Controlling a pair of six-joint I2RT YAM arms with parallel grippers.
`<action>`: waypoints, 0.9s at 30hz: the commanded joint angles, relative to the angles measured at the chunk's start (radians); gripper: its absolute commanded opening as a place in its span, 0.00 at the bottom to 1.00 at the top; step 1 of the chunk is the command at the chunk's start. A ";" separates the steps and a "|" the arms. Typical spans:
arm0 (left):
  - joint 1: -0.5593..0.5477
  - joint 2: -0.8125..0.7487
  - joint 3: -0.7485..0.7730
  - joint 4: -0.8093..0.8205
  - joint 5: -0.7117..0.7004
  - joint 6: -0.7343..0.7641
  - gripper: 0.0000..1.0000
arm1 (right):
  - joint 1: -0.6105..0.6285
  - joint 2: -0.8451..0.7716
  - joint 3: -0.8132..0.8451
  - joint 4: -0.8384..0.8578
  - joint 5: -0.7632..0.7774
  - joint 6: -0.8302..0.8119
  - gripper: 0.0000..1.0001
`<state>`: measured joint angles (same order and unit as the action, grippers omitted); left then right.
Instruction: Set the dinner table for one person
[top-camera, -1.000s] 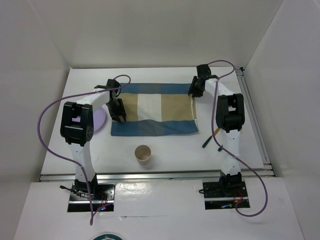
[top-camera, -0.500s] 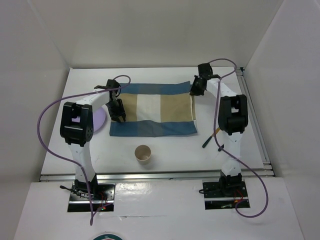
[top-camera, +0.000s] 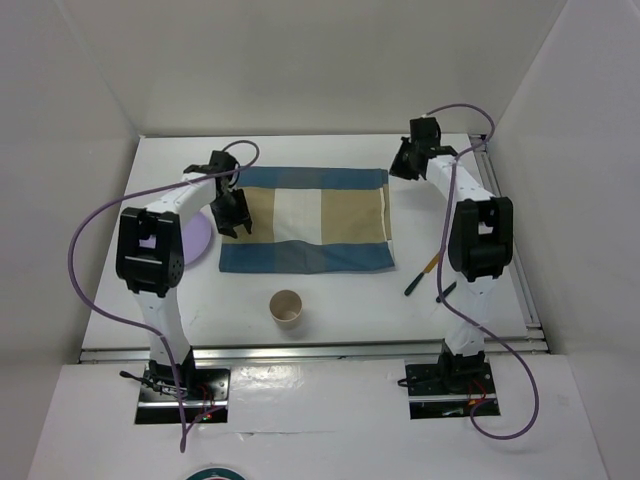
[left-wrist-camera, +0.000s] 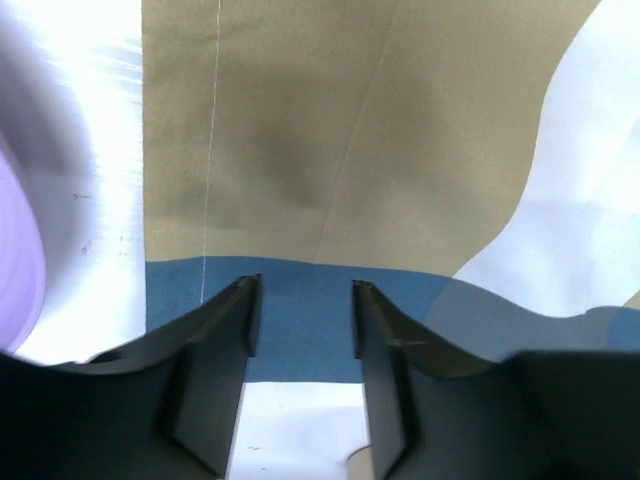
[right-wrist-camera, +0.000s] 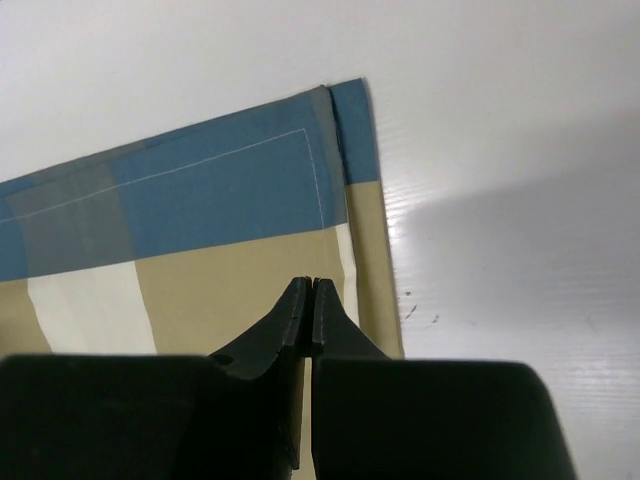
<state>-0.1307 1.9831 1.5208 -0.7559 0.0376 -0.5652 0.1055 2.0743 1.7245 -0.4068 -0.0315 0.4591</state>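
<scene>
The white dinner table (top-camera: 340, 305) carries a blue-and-tan striped mat (top-camera: 305, 220) lying flat at its middle. My left gripper (top-camera: 232, 212) is open and empty over the mat's left edge. In the left wrist view its jaws (left-wrist-camera: 303, 290) stand apart above the mat's blue stripe (left-wrist-camera: 300, 310). My right gripper (top-camera: 405, 160) is shut and empty, just right of the mat's far right corner. In the right wrist view its tips (right-wrist-camera: 309, 285) hover above that corner of the mat (right-wrist-camera: 200, 200), and I cannot tell whether they touch it.
A purple plate (top-camera: 200, 240) lies left of the mat, partly under the left arm, and shows at the left edge of the left wrist view (left-wrist-camera: 20, 250). A tan paper cup (top-camera: 287, 308) stands upright in front of the mat. Two utensils (top-camera: 420, 277) lie at the right.
My right gripper has moved right and back, off the mat's far right corner. My left gripper has risen slightly. The mat lies a little flatter.
</scene>
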 joint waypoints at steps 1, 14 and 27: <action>0.032 -0.069 0.036 -0.039 -0.034 0.019 0.59 | -0.004 0.004 -0.019 0.036 -0.033 -0.002 0.00; 0.449 -0.346 -0.212 0.033 -0.022 -0.162 0.98 | 0.074 -0.180 -0.203 0.008 -0.065 -0.027 0.59; 0.592 -0.340 -0.436 0.125 0.100 -0.236 0.96 | 0.083 -0.252 -0.289 -0.030 -0.065 -0.007 0.77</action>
<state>0.4534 1.6291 1.0954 -0.6743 0.1059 -0.7689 0.1875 1.8759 1.4471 -0.4271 -0.0948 0.4488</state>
